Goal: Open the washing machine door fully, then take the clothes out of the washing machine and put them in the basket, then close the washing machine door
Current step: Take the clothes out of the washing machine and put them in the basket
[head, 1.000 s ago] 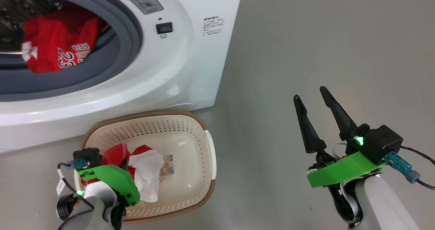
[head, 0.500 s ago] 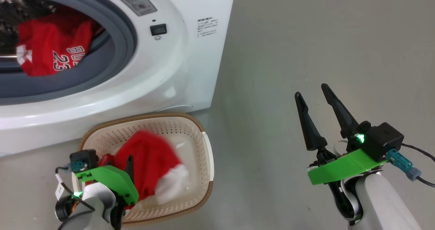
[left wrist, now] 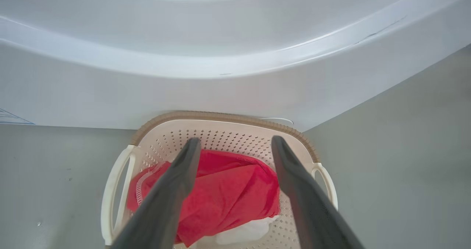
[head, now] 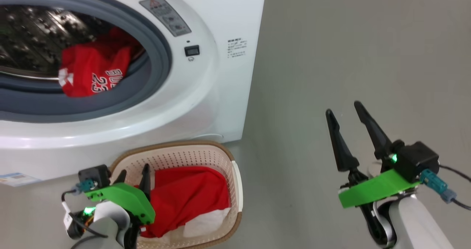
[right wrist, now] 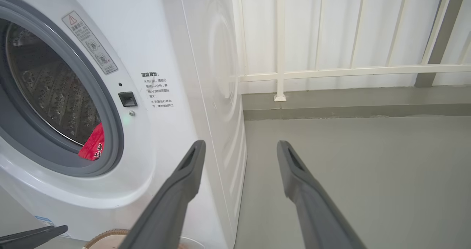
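The white washing machine (head: 206, 94) stands with its drum mouth uncovered; the washing machine door is out of view. Red clothes with white lettering (head: 92, 76) lie at the drum's front lip, and a corner of them (right wrist: 92, 146) shows in the right wrist view. The cream basket (head: 230, 157) sits on the floor against the machine's front. A red garment with a white part (head: 187, 197) lies in it. My left gripper (head: 134, 169) hovers open over the basket's left end, empty; its fingers (left wrist: 176, 190) frame the garment (left wrist: 228, 194). My right gripper (head: 342, 107) is open over bare floor.
Grey floor (head: 331, 57) stretches to the right of the machine. A white railing (right wrist: 331, 72) and a low kerb close the far side. A small blue label (head: 16, 178) sits at the machine's lower corner.
My left gripper has opened and let go of the red and white garment, which dropped and spread out in the basket. The head camera has shifted. The right arm is moving.
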### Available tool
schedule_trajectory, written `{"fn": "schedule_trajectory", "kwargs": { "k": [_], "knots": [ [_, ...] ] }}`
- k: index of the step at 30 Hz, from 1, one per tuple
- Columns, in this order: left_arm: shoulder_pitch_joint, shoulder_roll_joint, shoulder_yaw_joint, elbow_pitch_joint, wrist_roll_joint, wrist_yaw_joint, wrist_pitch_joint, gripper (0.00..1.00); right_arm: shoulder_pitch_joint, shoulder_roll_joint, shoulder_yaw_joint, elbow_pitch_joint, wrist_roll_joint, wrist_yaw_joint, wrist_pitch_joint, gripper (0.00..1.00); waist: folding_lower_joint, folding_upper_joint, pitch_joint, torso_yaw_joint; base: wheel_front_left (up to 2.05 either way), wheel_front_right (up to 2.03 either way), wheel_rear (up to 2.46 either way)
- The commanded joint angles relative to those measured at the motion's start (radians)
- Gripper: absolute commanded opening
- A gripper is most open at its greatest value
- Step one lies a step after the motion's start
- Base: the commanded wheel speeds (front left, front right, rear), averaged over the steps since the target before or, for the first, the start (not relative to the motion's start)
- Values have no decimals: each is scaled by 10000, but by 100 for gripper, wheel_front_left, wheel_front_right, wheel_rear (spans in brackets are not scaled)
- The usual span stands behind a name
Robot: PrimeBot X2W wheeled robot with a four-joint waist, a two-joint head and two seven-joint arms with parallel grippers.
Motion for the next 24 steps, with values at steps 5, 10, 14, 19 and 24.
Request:
{"fn": "schedule_trajectory", "kwargs": {
  "k": [5,10,14,19,24],
  "knots": [
    [843,274,303,-819,-179,-110,-199,100,566,7,90,-52,-165,63,-63,100,0,0,-1099,384,0,0,0],
    [1975,501,653,-2560,178,-25,-204,100,1093,7,-90,-19,-174,63,-63,100,0,0,-1884,528,0,0,0],
    [2843,644,786,-3968,869,377,-204,100,1363,7,-208,-14,-191,63,-63,100,0,0,-2290,596,0,0,0],
    [3903,613,1123,-5753,1487,803,-205,100,1711,7,-375,-105,-219,63,-63,100,0,0,-2733,725,0,0,0],
    [4604,557,1420,-7143,1819,795,-205,100,1941,7,-469,-174,-248,63,-63,100,0,0,-2920,813,0,0,0]
  ]
}}
